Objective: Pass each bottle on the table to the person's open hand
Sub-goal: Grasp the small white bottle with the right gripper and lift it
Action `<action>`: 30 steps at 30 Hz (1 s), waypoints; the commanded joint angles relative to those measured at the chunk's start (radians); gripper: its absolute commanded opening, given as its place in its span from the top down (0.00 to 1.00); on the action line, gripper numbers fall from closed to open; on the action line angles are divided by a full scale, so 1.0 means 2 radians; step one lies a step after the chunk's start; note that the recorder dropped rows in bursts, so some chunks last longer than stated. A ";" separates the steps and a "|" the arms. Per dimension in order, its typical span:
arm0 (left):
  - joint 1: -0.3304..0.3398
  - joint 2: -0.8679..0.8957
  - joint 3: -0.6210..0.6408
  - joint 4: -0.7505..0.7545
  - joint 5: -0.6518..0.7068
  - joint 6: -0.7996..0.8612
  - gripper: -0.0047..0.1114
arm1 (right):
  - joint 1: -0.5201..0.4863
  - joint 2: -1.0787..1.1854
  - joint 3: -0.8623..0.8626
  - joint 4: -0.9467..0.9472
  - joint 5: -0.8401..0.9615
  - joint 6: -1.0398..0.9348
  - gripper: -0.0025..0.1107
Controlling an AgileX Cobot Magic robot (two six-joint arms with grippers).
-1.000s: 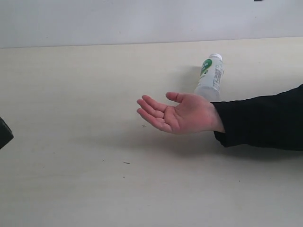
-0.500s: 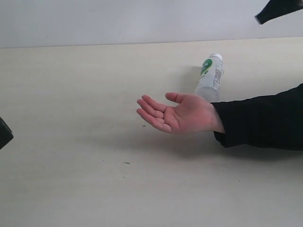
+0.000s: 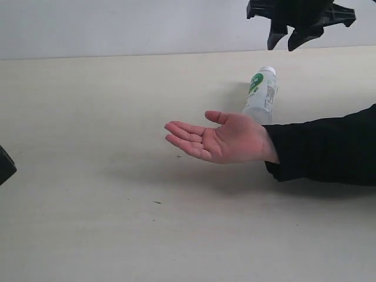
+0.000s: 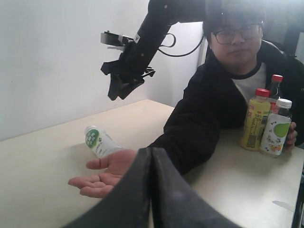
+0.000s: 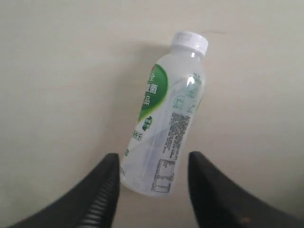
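The white-green labelled bottle (image 3: 261,97) (image 5: 166,118) lies on its side on the table (image 3: 88,106), white cap pointing away, just behind the person's open hand (image 3: 220,141) (image 4: 102,173). My right gripper (image 3: 285,44) (image 5: 153,157) hangs open in the air above the bottle, apart from it; it also shows in the left wrist view (image 4: 118,92). The left gripper (image 4: 151,151) is shut and empty, high above the table. The yellow-labelled bottle (image 4: 255,118), the fruit-picture bottle (image 4: 275,129) and the red-capped dark bottle (image 4: 275,85) stand grouped in the person's other hand.
The person's black-sleeved forearm (image 3: 323,150) lies across the right side of the table, right beside the lying bottle. The person (image 4: 235,57) sits at the right side of the table. A pale wall (image 3: 117,23) rises behind the far edge.
My right gripper has come in from the upper right and moved left to above the bottle. The open hand has stretched slightly leftward and flattened. The bottle has not moved.
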State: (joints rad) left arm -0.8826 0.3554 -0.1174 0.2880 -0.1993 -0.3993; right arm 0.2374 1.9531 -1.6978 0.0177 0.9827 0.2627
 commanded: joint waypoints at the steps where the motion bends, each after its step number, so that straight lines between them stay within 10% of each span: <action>1: 0.000 -0.003 0.001 0.002 -0.003 0.001 0.95 | 0.001 0.048 -0.023 0.009 0.004 -0.007 0.31; 23: 0.000 -0.003 0.001 0.002 -0.003 0.001 0.95 | 0.001 0.172 -0.027 -0.052 -0.097 0.075 0.30; 30: 0.000 -0.003 0.001 0.002 -0.003 0.001 0.95 | 0.001 0.174 -0.027 -0.052 -0.111 0.092 0.50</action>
State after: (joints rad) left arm -0.8826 0.3554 -0.1174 0.2880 -0.1993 -0.3993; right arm 0.2381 2.3007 -1.7451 -0.0756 0.7775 0.4346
